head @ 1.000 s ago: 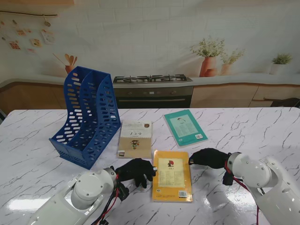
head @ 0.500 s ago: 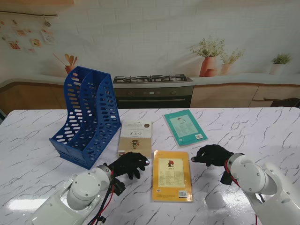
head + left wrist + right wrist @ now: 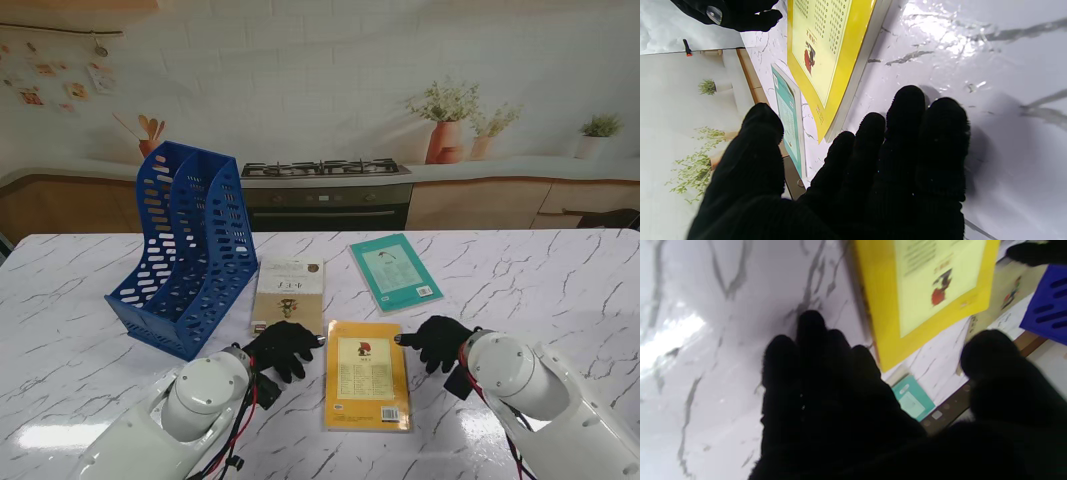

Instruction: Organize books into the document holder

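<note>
Robot hands (image 3: 283,347) (image 3: 437,340) empty, flanking yellow book (image 3: 367,373)

My stand camera looks down from above the shoulders at the whole table (image 3: 560,280). Each wrist camera looks closely along its gloved fingers, its view rotated. All three views share the yellow book (image 3: 367,373) (image 3: 826,50) (image 3: 933,290).

The blue holder (image 3: 185,262), perforated with slots and split into two upright compartments, stands at the left of the table with its open side facing me. Just right of it a beige book (image 3: 289,297) lies flat. A teal book (image 3: 395,271) lies flat farther right. A yellow book (image 3: 367,373) lies flat nearest me, back cover up.
</note>
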Robot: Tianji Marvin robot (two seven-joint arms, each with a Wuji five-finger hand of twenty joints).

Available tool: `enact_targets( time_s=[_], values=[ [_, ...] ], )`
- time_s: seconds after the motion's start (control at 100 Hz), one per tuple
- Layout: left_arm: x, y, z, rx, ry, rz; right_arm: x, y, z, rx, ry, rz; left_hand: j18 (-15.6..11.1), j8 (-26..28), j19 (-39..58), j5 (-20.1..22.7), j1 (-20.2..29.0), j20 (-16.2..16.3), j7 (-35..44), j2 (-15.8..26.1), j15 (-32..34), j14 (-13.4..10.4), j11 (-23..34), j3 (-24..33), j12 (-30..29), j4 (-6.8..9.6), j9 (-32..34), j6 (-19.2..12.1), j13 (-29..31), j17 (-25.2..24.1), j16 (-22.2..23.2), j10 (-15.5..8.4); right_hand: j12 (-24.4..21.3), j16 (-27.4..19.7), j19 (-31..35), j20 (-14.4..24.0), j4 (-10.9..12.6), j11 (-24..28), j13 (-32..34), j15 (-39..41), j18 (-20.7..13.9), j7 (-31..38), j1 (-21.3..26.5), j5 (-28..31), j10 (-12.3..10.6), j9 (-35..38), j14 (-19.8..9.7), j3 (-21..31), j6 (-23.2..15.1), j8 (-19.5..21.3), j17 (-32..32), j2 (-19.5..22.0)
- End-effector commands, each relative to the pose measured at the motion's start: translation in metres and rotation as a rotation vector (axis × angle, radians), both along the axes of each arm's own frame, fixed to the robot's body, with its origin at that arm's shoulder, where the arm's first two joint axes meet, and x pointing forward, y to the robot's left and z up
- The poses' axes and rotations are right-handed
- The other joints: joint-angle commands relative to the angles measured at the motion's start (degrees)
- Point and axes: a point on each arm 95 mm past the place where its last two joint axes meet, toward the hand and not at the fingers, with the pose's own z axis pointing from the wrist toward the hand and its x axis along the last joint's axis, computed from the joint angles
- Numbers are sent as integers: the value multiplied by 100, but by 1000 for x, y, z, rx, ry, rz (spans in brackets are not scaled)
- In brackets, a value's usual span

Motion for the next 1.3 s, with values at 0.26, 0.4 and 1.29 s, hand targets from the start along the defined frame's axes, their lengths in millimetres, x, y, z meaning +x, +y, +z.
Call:
enact_targets(
  time_s=[0.26, 0.4, 1.29],
  values=[
    [-7, -14, -12, -12, 89, -26, -11, 22, -19, 66, 139, 6, -85, -100, -6, -157, -51, -170, -80, -81, 54, 423, -131, 155, -171, 4, -166, 362, -83, 194, -102, 314, -196, -540, -155, -319, -32, -491, -356, -790, 1287, -496, -121, -239, 1066, -698, 741, -321, 735, -363, 183, 327],
    [-7, -16, -14, -26, 113, -38, -12, 22, -24, 77, 168, -18, -166, -74, 101, -106, -22, -236, 3, -67, 205, 346, -31, 189, -137, 13, -40, 381, 122, 447, -114, 287, -153, -581, -260, -407, -8, -422, -521, -914, 1308, -609, -8, -427, 1217, -992, 826, -422, 893, -433, 92, 407],
    [-10, -25, -19, -57, 159, -67, -17, 34, -37, 301, 262, -155, -216, -14, 241, -247, 14, -689, 187, -93, 351, 167, 138, 467, -52, 28, -75, 404, 256, 653, -141, 168, -49, -639, -593, -645, 54, -76, -910, -1160, 1136, -890, 200, -1238, 1151, -1813, 767, 54, 907, -485, -171, 469]
  ],
)
